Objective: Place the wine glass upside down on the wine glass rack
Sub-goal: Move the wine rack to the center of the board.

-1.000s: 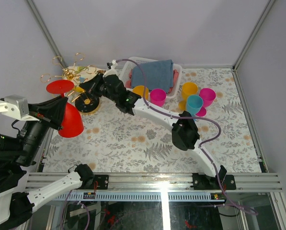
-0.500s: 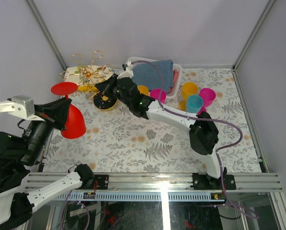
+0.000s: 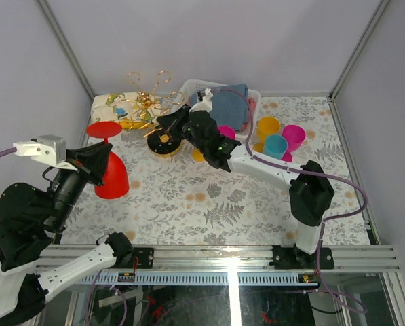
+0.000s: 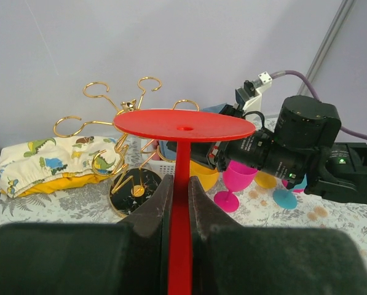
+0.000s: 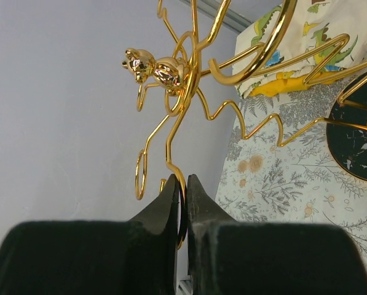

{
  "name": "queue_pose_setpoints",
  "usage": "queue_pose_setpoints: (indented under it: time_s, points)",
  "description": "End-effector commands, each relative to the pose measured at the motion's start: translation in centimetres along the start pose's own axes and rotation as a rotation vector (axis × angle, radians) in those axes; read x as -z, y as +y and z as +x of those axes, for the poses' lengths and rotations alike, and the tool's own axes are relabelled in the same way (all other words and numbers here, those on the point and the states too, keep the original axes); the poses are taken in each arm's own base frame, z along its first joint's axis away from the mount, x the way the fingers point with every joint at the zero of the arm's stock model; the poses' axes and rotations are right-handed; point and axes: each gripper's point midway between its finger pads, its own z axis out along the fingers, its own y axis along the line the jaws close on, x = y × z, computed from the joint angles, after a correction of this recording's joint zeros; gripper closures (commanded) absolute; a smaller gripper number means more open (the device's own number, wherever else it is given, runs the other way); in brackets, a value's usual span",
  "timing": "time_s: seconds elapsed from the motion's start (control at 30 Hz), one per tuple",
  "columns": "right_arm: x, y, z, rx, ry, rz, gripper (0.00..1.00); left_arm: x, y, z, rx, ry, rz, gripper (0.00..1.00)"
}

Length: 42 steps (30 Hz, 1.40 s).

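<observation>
The red wine glass (image 3: 111, 178) hangs upside down, bowl down and foot (image 4: 183, 125) up. My left gripper (image 3: 95, 156) is shut on its stem (image 4: 179, 184) at the table's left side. The wine glass rack (image 3: 150, 103), gold wire with a round dark base (image 3: 165, 144), stands at the back, right of the glass and apart from it. It also shows in the left wrist view (image 4: 118, 153). My right gripper (image 5: 182, 184) is shut on one wire arm of the rack (image 5: 171, 74); in the top view it (image 3: 174, 123) sits just right of the post.
A white basket (image 3: 197, 85) with a blue cloth stands behind the right arm. Pink (image 3: 224, 133), yellow (image 3: 268, 126), teal (image 3: 275, 146) and magenta (image 3: 294, 135) plastic glasses stand at the back right. A dinosaur-print cloth (image 3: 118, 106) lies in the back left corner.
My right gripper has carried the rack to the right, away from the left wall. My left gripper has moved the red glass right and a little nearer.
</observation>
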Motion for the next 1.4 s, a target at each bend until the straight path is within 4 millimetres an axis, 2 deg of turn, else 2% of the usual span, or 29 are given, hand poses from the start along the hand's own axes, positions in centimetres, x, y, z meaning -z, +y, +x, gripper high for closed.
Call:
queue_pose_setpoints:
  time_s: [0.0,0.03,0.13,0.2,0.37,0.5,0.63,0.7,0.77,1.0,1.2,1.37]
  points:
    - [2.5,6.4,-7.2,-0.034,-0.211,-0.165,0.99,-0.4,-0.5,-0.5,0.035,-0.037,0.012,1.0]
    - [2.5,6.1,-7.2,-0.04,-0.209,-0.16,0.95,-0.4,-0.5,-0.4,0.036,-0.035,0.014,1.0]
    - [2.4,5.2,-7.5,-0.045,-0.205,-0.149,0.7,-0.6,-0.6,0.0,0.038,-0.027,0.015,1.0]
    - [2.4,5.0,-7.7,-0.033,-0.2,-0.145,0.58,-0.7,-0.6,0.4,0.039,-0.023,0.014,1.0]
    - [2.7,5.0,-7.9,0.014,-0.191,-0.151,0.35,-0.7,-0.7,1.1,0.048,-0.017,0.016,1.0]
    - [3.3,5.2,-8.2,0.058,-0.186,-0.152,0.24,-0.7,-0.8,1.6,0.052,-0.011,0.017,1.0]
    - [4.1,4.5,-8.5,0.104,-0.182,-0.128,0.16,-0.8,-0.9,2.0,0.046,-0.003,0.021,1.0]
    - [4.1,3.4,-8.2,0.138,-0.168,-0.101,0.13,-0.9,-1.0,2.3,0.041,0.003,0.027,1.0]
    - [5.5,4.0,-9.1,0.174,-0.183,-0.108,0.1,-1.0,-1.2,2.6,0.033,0.01,0.036,1.0]
    - [8.0,3.7,-10.0,0.39,-0.18,-0.084,0.02,-1.0,-1.2,3.6,0.012,0.015,0.045,1.0]
    - [10.6,2.8,-10.3,0.583,-0.133,-0.049,0.0,-1.2,-1.9,4.8,-0.005,0.039,0.082,1.0]
    - [13.1,1.7,-10.2,0.667,-0.108,-0.036,0.01,-1.6,-3.1,6.0,-0.002,0.055,0.134,1.0]
